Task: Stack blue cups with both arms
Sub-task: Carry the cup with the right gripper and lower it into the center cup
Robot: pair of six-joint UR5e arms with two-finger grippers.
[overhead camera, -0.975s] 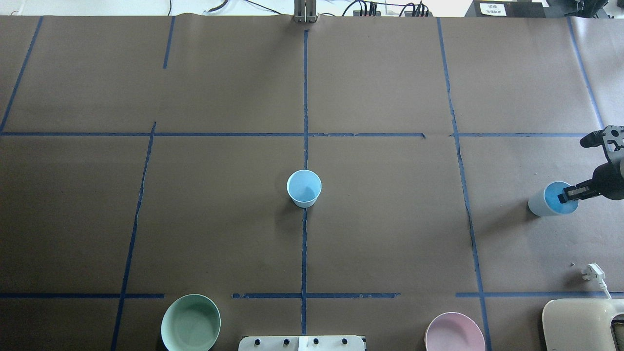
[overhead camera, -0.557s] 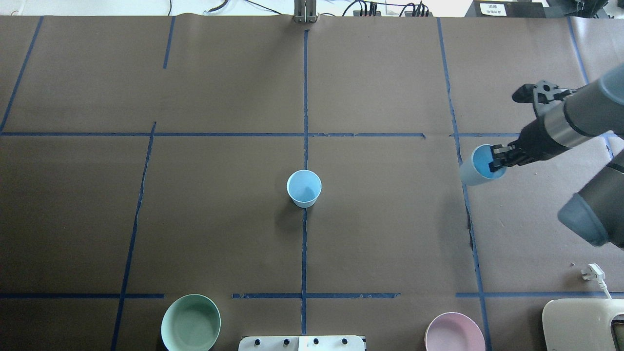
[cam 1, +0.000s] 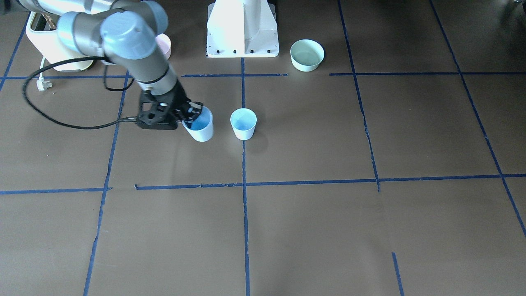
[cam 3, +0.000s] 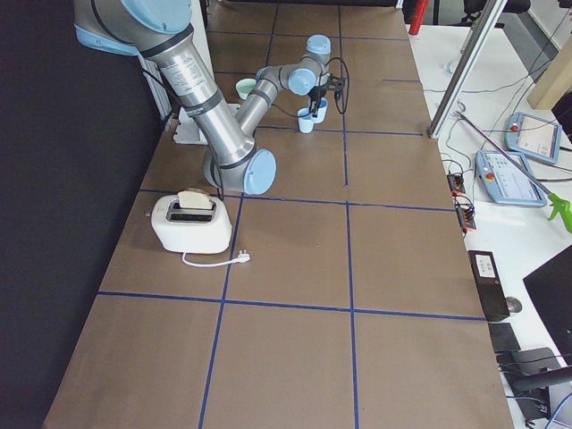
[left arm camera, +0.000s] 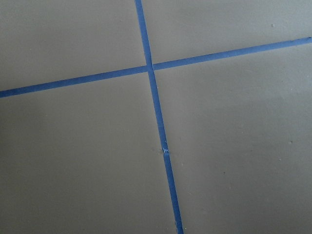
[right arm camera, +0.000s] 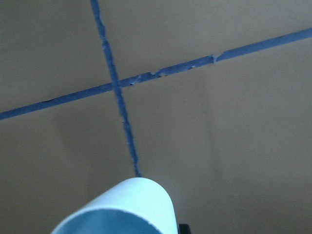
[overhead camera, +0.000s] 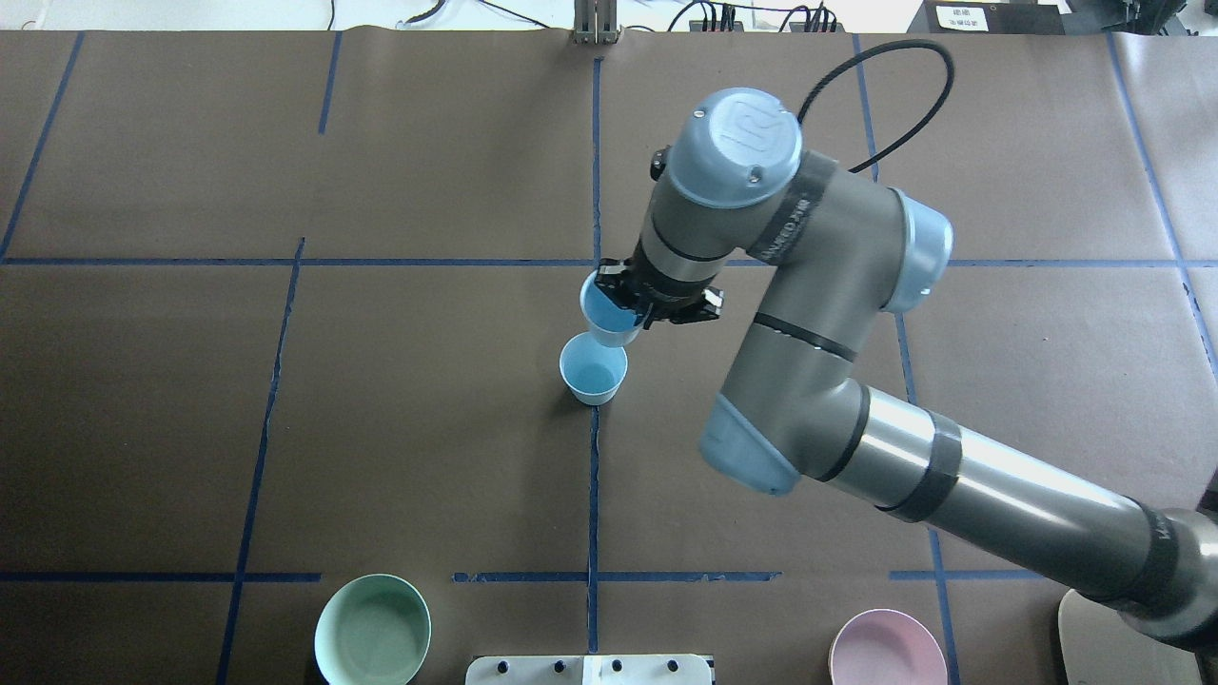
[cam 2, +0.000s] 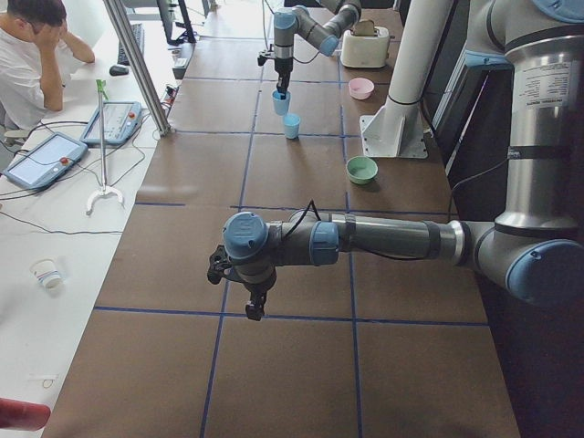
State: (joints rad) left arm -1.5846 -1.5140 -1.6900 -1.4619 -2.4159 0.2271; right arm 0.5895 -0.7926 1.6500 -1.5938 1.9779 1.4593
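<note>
Item one: held blue cup, pale outside, brighter blue inside, is hanging upright and clear of the table near its middle. It is sitting just beside the standing blue cup, on that cup's right-arm side, and the front view shows a gap between them.

Item two: the standing blue cup is resting upright on the centre tape line.

Item three: right gripper is pinching the held cup's rim, one finger inside and one outside. The right arm is reaching in from the near right; its joint cap is bearing a raised mark resembling an R.

Item four: left arm is stretching over the table's left end, well apart from both cups. How far the left gripper is spreading its fingers, I cannot tell.

Sundries: mint-green bowl and pink bowl are sitting at the near edge. A white label is showing at the far edge, its writing too small to read.
</note>
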